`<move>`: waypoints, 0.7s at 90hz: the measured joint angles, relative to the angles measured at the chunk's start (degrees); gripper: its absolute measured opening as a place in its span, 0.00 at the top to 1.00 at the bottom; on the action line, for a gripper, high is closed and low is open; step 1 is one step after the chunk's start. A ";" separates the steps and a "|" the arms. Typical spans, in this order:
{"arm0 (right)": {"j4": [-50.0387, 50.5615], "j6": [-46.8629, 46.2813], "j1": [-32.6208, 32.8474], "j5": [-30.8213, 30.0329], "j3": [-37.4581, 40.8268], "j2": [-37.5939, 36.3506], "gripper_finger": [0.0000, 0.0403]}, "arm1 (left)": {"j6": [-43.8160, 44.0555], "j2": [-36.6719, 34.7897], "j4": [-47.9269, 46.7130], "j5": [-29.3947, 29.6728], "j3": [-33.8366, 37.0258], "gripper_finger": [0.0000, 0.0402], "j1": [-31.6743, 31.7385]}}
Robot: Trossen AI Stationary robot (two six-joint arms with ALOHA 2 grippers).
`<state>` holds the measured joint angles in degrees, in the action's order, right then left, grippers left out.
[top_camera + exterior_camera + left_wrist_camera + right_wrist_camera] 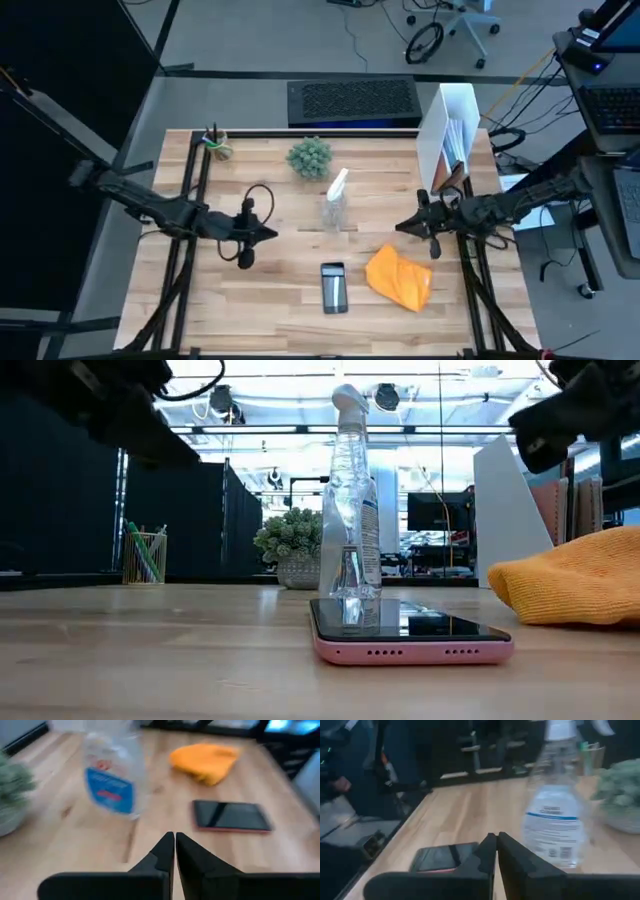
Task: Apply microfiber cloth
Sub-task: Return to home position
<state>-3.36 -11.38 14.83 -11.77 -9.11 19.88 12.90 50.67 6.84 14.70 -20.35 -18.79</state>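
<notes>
The orange microfiber cloth (399, 278) lies crumpled on the table at the near right, also seen as the microfiber cloth (204, 761) and the microfiber cloth (577, 582). A black smartphone (334, 287) in a pink case lies flat left of it, screen up. A clear spray bottle (336, 203) with a blue label stands upright behind the phone. My left gripper (270, 234) hovers shut left of the bottle, empty. My right gripper (402, 226) hovers shut above the table, far of the cloth and right of the bottle, empty.
A small potted plant (309, 157) and a pen cup (216, 144) stand at the far side. A white file holder (450, 135) stands at the far right corner. Bare wood lies between the arms and along the near edge.
</notes>
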 joint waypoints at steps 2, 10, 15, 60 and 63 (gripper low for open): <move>-0.07 0.15 -0.69 -0.08 0.77 -1.21 1.00 | -0.02 -0.78 2.02 -0.10 1.13 0.99 -0.01; -1.95 1.52 -3.58 0.13 4.01 -5.66 1.00 | 0.11 -3.96 7.70 -0.10 5.92 0.99 0.02; -3.87 2.24 -5.29 1.47 6.04 -8.30 1.00 | 0.28 -5.95 11.47 -0.12 8.88 0.99 0.02; 2.23 7.80 -11.83 9.48 8.31 -19.22 1.00 | -1.16 -26.28 7.38 -1.07 16.08 0.99 0.02; 2.37 7.80 -11.83 9.71 8.31 -19.18 1.00 | -0.42 -28.12 4.62 -0.88 16.07 0.99 0.02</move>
<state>-0.98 -3.57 3.01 -2.06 -0.80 0.70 12.49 22.55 11.46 13.82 -4.27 -18.76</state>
